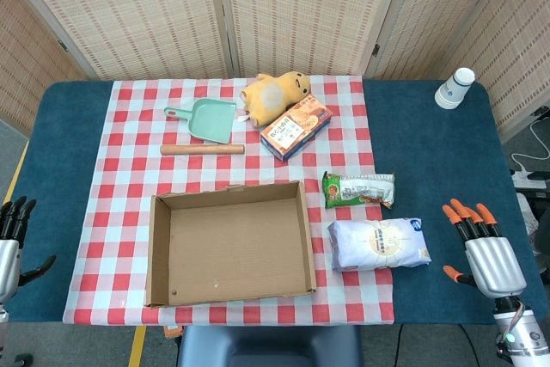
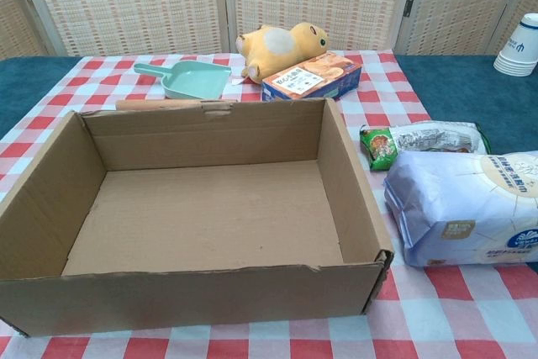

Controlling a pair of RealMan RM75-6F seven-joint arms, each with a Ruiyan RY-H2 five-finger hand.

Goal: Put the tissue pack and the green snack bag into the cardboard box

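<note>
An empty cardboard box [image 1: 230, 242] [image 2: 206, 208] stands open on the checked cloth. Just right of it lies the white tissue pack [image 1: 379, 244] [image 2: 471, 206]. The green snack bag [image 1: 358, 189] [image 2: 420, 138] lies behind the pack, also right of the box. My right hand [image 1: 484, 247] hovers at the table's right edge, right of the tissue pack, fingers spread and empty. My left hand [image 1: 12, 238] is at the far left edge, away from the box, fingers apart and holding nothing. Neither hand shows in the chest view.
Behind the box lie a wooden rolling pin [image 1: 202, 149], a mint dustpan [image 1: 206, 119] [image 2: 189, 79], a yellow plush toy [image 1: 273, 94] [image 2: 277, 47] and an orange snack box [image 1: 296, 125] [image 2: 311, 77]. A stack of paper cups [image 1: 455, 88] [image 2: 519, 44] stands at the back right.
</note>
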